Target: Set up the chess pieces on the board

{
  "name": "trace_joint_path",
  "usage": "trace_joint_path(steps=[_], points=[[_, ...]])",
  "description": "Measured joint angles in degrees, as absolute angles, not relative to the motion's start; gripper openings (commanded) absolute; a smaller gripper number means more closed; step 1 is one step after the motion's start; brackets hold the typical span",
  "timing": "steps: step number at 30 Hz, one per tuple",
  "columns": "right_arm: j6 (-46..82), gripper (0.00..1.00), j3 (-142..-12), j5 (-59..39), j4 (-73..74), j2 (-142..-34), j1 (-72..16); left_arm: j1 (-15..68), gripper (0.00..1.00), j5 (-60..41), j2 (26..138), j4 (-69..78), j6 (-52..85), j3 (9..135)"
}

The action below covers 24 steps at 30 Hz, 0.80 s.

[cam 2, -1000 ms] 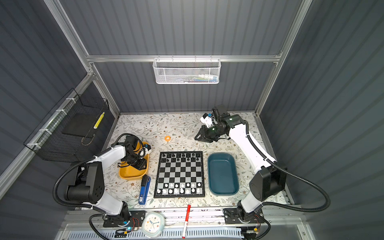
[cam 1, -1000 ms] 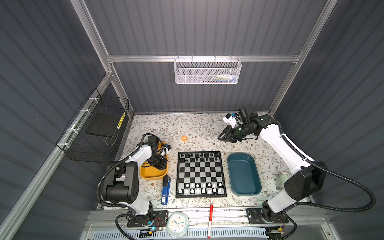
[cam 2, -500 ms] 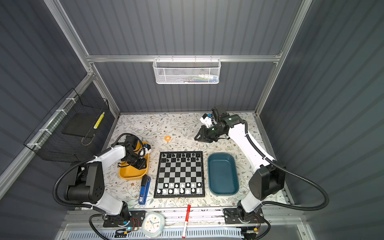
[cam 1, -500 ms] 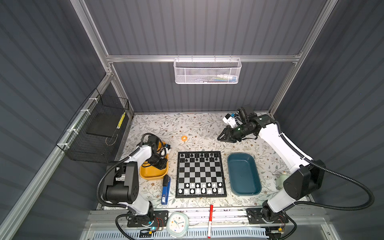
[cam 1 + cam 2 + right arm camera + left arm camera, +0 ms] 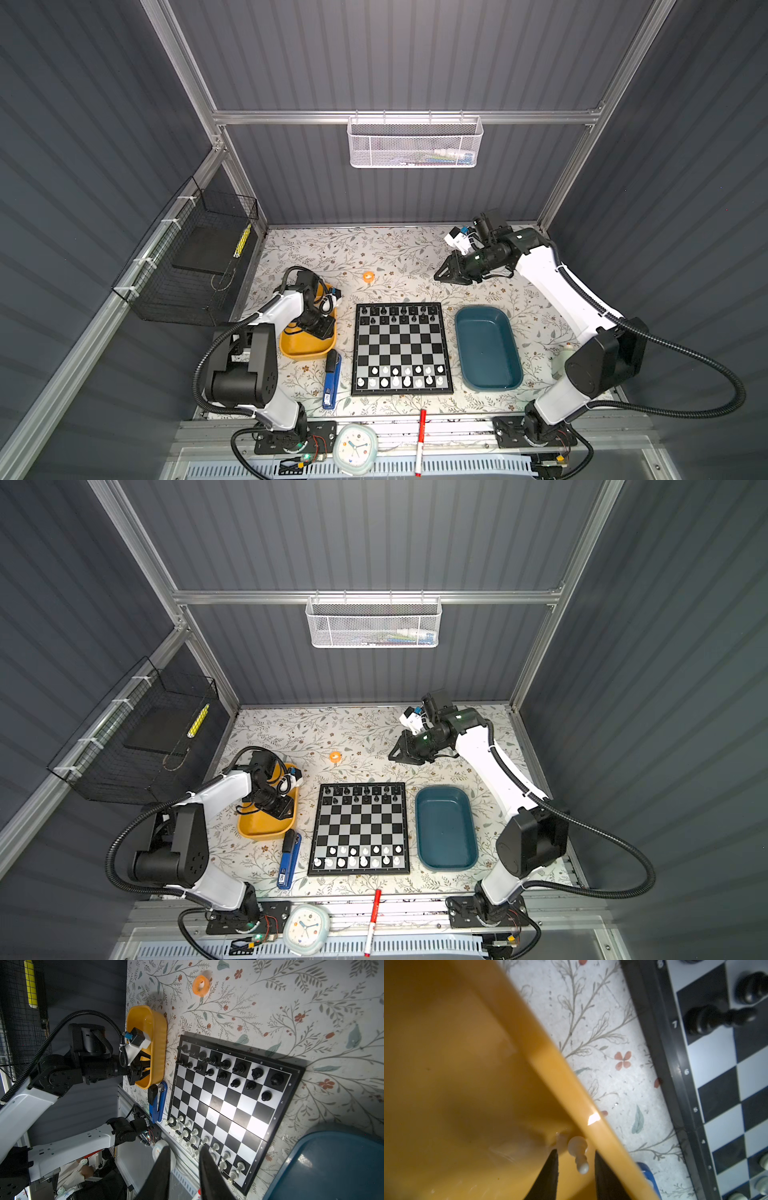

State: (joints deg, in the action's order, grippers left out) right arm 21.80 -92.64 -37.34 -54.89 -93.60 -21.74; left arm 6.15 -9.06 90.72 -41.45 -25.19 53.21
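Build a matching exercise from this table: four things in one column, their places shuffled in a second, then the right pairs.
Things
1. white pawn
2. blue stapler
3. teal tray
4. red marker

Places
A. beside the board, on the right arm's side
B. across the front rail, near the clock
C. in the yellow tray, between the fingers of the left gripper
D. beside the board, on the left arm's side

Pairs: 1-C, 2-D, 3-A, 4-B

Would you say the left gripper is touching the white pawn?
Apart. The left wrist view shows the white pawn lying between the fingers of the left gripper, yellow tray showing on both sides.
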Motion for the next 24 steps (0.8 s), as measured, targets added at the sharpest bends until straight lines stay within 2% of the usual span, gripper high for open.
trace_joint_path(steps=[24], points=[[21.8, 0.27, -92.7, -37.3, -54.9, -93.6, -21.7, 7.2, 0.25, -8.5, 90.6, -41.0, -24.6, 53.3]])
